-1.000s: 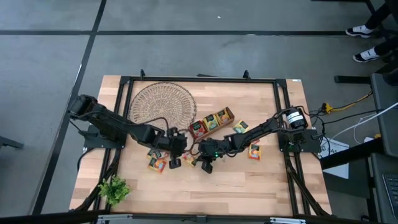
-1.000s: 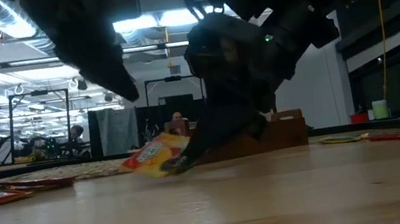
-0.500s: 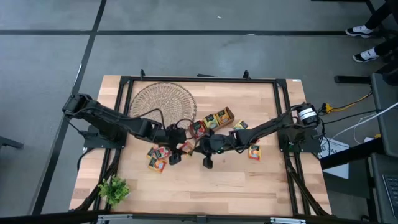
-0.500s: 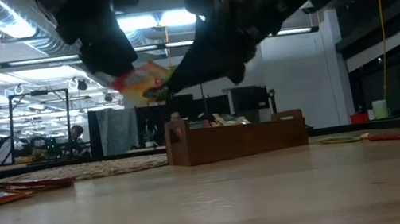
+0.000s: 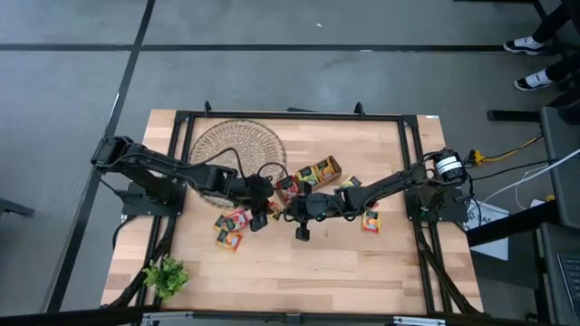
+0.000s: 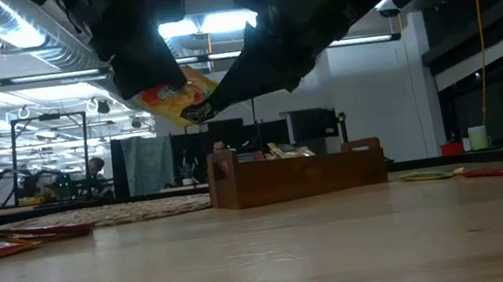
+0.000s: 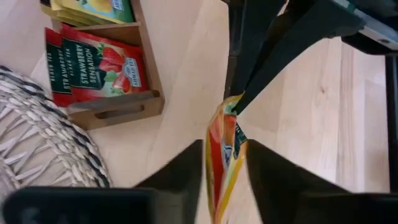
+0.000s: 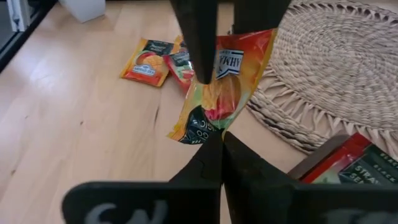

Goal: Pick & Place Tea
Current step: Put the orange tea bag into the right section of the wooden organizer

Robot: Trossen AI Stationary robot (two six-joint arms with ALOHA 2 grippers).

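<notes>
Tea sachet (image 8: 214,93), orange and yellow, hangs in the air between my two grippers above the middle of the worktop (image 5: 362,263), just near of the wooden tray (image 5: 308,177). My right fingers (image 8: 211,165) are pressed together on its lower edge. My left fingers (image 7: 189,171) stand on either side of its other end; I cannot tell whether they press it. A second ago the sachet was held in my right gripper (image 5: 283,210) just above the worktop; half a second ago it was already higher, and my left gripper (image 5: 263,201) has since closed in on it. The low view shows the sachet clear above the tray, which the high view mostly shows. My left wrist view shows red strawberry sachets (image 7: 93,68) standing in the tray beside the wicker dish (image 7: 37,137); my right wrist view shows loose sachets (image 8: 146,62) lying on the worktop.
</notes>
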